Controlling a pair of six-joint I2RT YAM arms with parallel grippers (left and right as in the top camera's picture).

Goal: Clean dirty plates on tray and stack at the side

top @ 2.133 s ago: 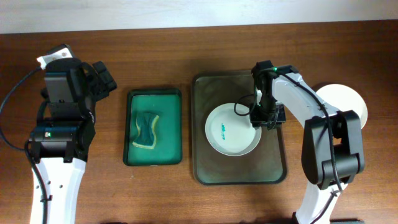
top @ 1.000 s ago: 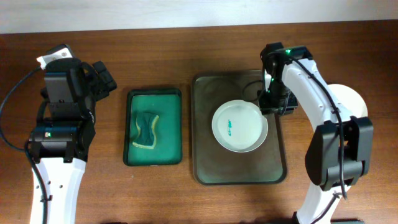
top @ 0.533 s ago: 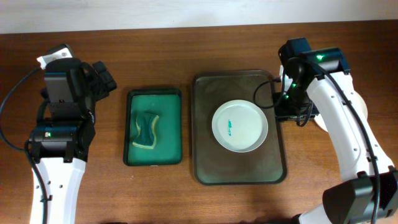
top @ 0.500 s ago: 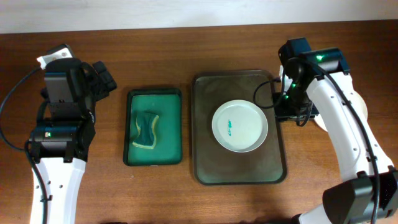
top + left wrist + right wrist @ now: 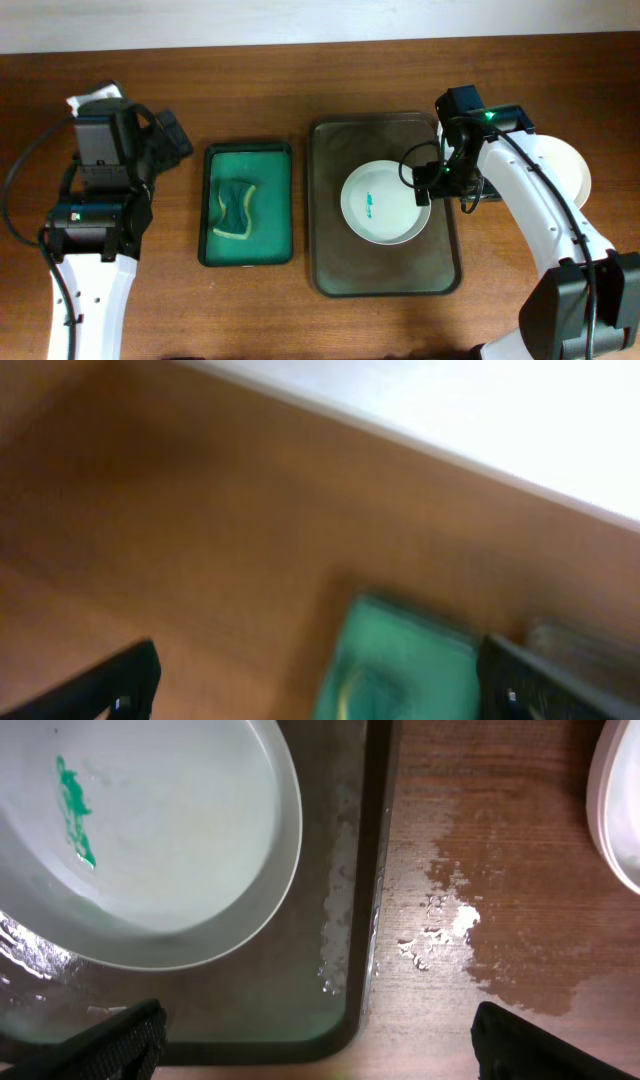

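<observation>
The right tool (image 5: 430, 181) is hanging over the right rim of the plate (image 5: 385, 203), its jaws standing fully apart and gripping nothing. A moment ago it was pinching that rim and nudging the plate a little rightward on the tray (image 5: 333, 270); then it let go and swung out past the tray's edge before coming back. The plate is lying flat, in the centre of the tray, and its teal smear (image 5: 368, 204) is still showing, so it is not yet cleaned. In the right wrist view the fingers (image 5: 110, 1045) are sitting at the far corners, with only the plate's rim, the tray's rim and a wet patch (image 5: 445, 930) on the counter (image 5: 260, 320) between them. Another plate (image 5: 565, 160) is resting on the counter right of the tray, looking clean — I am taking it as the start of the stack. The left tool (image 5: 172, 138) is also spread wide and empty. It has shifted slightly and its wrist view is blurring, suggesting that arm is starting to move, likely toward the sponge (image 5: 234, 207) in the green tray (image 5: 275, 170). The release is probably leading to a fresh grip or a steadying hold, with wiping as the step ahead.
</observation>
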